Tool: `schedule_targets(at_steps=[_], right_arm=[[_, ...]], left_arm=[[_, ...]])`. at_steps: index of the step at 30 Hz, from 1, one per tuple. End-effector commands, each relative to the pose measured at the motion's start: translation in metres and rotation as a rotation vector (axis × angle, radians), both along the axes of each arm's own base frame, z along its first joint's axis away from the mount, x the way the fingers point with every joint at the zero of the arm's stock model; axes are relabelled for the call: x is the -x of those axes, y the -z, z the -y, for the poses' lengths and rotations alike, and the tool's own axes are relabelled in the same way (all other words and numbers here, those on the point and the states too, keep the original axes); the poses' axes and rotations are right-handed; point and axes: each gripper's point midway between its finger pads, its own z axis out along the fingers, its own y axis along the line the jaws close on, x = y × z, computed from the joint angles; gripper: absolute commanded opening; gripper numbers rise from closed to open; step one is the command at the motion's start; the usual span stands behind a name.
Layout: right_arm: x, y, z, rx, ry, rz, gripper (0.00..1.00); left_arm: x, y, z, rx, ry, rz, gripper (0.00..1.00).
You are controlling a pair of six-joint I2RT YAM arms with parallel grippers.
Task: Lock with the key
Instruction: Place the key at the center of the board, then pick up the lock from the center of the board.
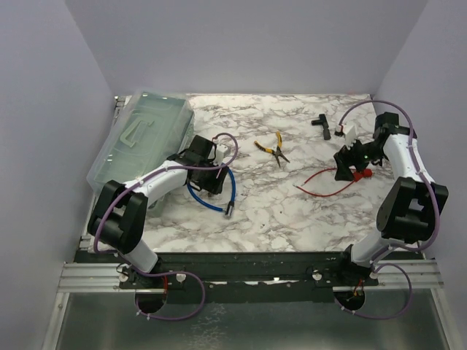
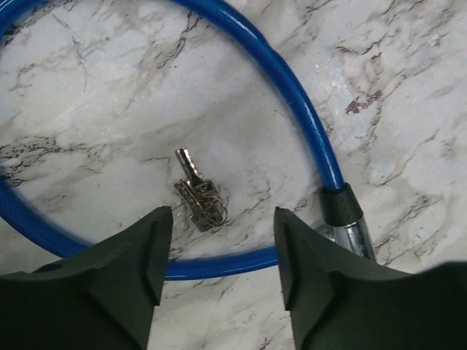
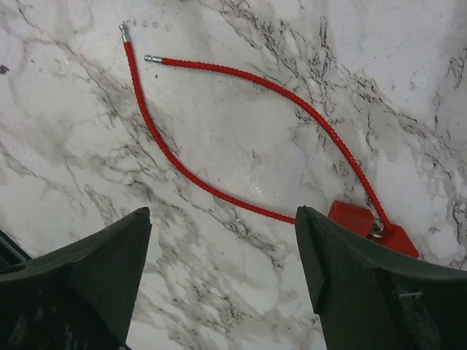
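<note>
We judge the locking barely begun. The key bunch (image 2: 198, 195) lies loose on the marble tabletop (image 2: 408, 87), inside the loop of the blue cable lock (image 2: 306, 120), in no keyhole and in no grip. Our left gripper (image 2: 220, 224) hangs over it, jaws parted and empty, with the keys just ahead of the gap. Our right gripper (image 3: 222, 216) stands wide and empty above the red cable lock (image 3: 352, 216).

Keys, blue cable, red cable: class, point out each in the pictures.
keys (image 2: 198, 195), left wrist view, middle of the bunch.
blue cable (image 2: 306, 117), left wrist view, its curved sheath.
red cable (image 3: 204, 191), right wrist view, its lower strand.
</note>
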Motion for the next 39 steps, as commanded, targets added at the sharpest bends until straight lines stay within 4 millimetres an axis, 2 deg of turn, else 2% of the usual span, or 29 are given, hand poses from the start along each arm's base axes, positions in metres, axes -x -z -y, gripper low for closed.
schedule_targets(at_steps=[1, 5, 11, 17, 22, 33, 39], right_arm=[[0.003, 0.021, 0.01, 0.097, -0.237, 0.061, 0.83], [0.012, 0.039, 0.014, 0.178, -0.439, 0.143, 0.77], [0.012, 0.063, 0.024, 0.299, -0.648, 0.227, 0.64], [0.005, 0.081, 0.034, 0.363, -0.788, 0.251, 0.58], [0.009, 0.09, 0.038, 0.371, -0.87, 0.223, 0.54], [0.005, 0.112, 0.053, 0.395, -0.927, 0.139, 0.49], [0.014, 0.122, 0.056, 0.382, -1.003, 0.092, 0.37]], left_arm=[[0.003, -0.021, 0.016, 0.064, 0.067, -0.009, 0.71], [0.005, -0.038, 0.026, 0.118, 0.105, 0.003, 0.86], [0.01, -0.058, 0.037, 0.191, 0.153, 0.01, 0.96], [0.022, -0.073, 0.045, 0.261, 0.21, 0.005, 0.99], [0.024, -0.078, 0.048, 0.281, 0.22, 0.003, 0.99], [0.027, -0.084, 0.052, 0.309, 0.227, -0.005, 0.99], [0.023, -0.086, 0.052, 0.301, 0.225, 0.01, 0.99]])
